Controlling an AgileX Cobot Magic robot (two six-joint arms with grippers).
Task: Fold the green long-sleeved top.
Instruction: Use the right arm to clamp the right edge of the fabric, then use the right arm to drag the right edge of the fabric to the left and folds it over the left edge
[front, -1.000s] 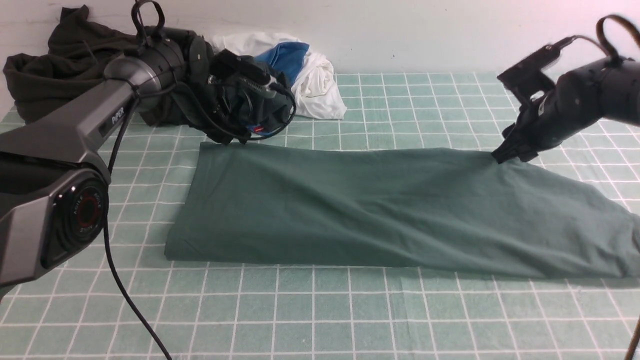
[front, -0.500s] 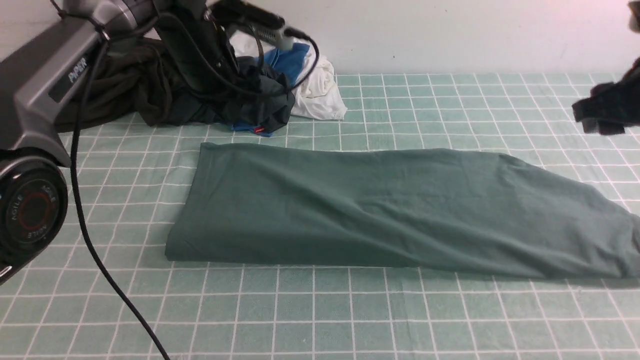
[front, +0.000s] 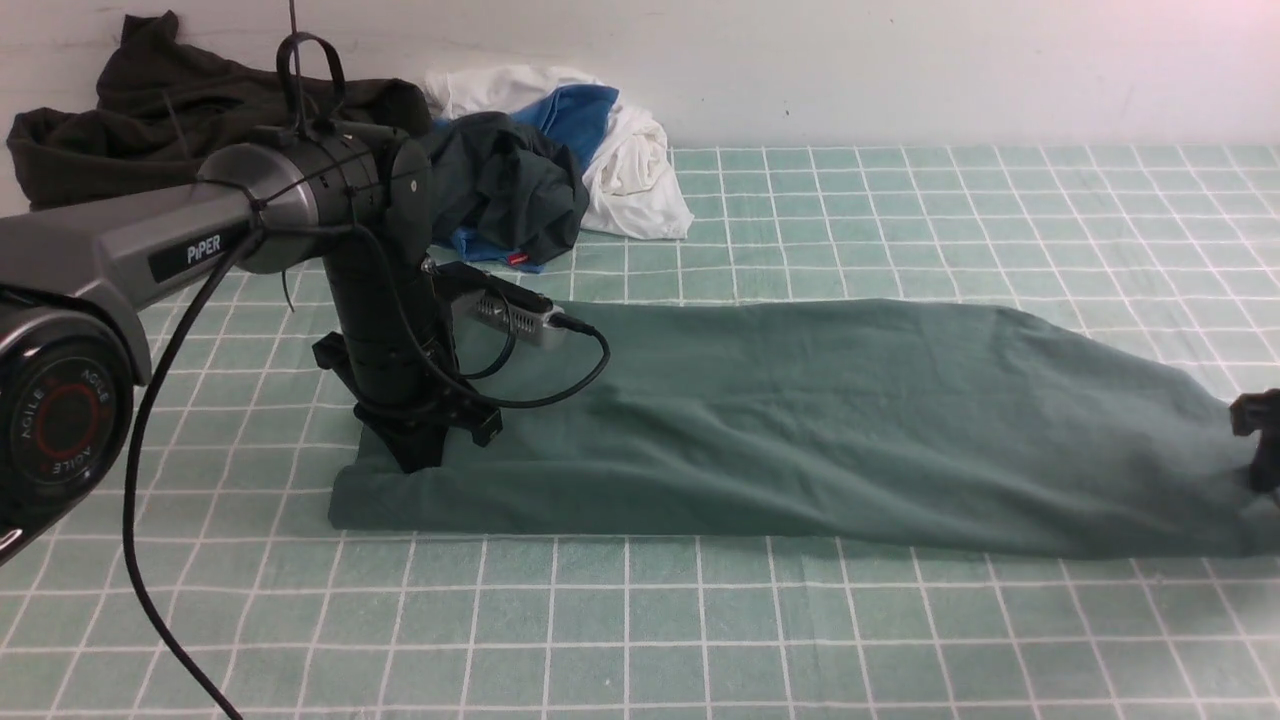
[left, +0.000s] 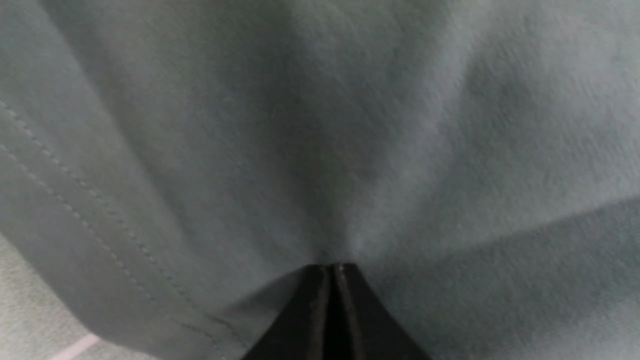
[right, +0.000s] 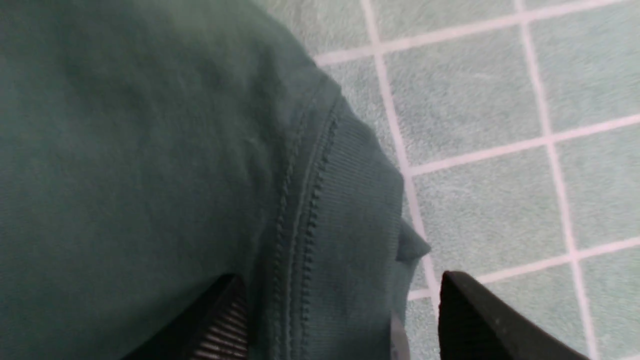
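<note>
- Both arms have dropped onto the green long-sleeved top (front: 800, 420), spread 9 to 3 o'clock.
- Left gripper (front: 415, 460), 9 o'clock: shut, pressing on its fabric.
- Right gripper (right: 337, 280), 3 o'clock: jaws apart astride ribbing (right: 345, 200).

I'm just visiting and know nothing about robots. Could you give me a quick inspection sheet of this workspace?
Surface: green checked tablecloth, lying smooth.
Job's things: green top, laid out as a long folded band.
Clutter: dark clothes and white and blue cloth, heaped at the back left.
Fingers: left fingers shut and pressing on the green top's left end; right fingers open astride its ribbed collar.
Cables: black cable dangling over the near left.
Surroundings: white wall behind.
</note>
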